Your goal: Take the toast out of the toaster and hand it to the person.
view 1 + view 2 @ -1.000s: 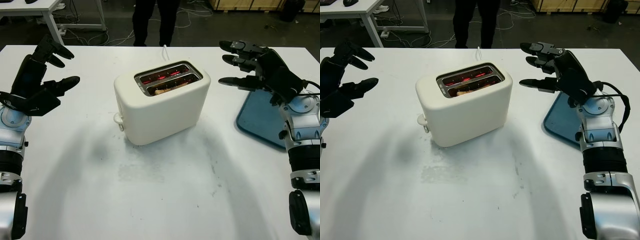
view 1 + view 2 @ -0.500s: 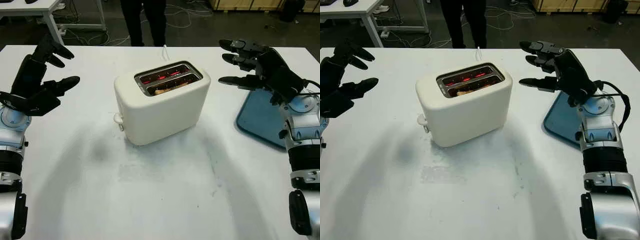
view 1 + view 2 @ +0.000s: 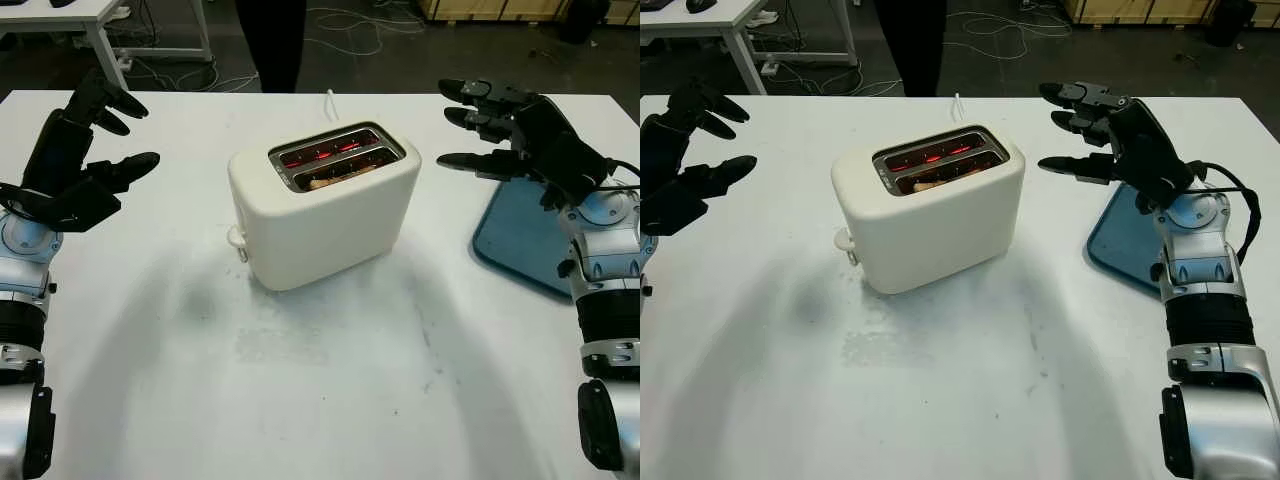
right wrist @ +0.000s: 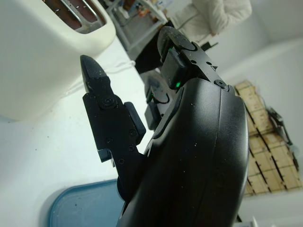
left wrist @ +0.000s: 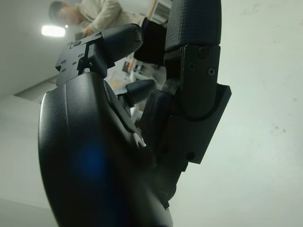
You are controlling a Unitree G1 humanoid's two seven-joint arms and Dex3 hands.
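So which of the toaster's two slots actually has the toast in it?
The slot nearer the robot: a pale toast edge shows inside it, while the far slot of the toaster shows just red glowing elements.

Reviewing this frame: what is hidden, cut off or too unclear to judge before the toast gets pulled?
- Toast: sunk in the near slot of the toaster; its shape stays hidden by the slot walls.
- Person: head views cut them off at the top edge, legs alone visible.
- Blue tray: partly covered by the open right hand and arm.
- Left hand: open; its own shell blocks much of the left wrist view.
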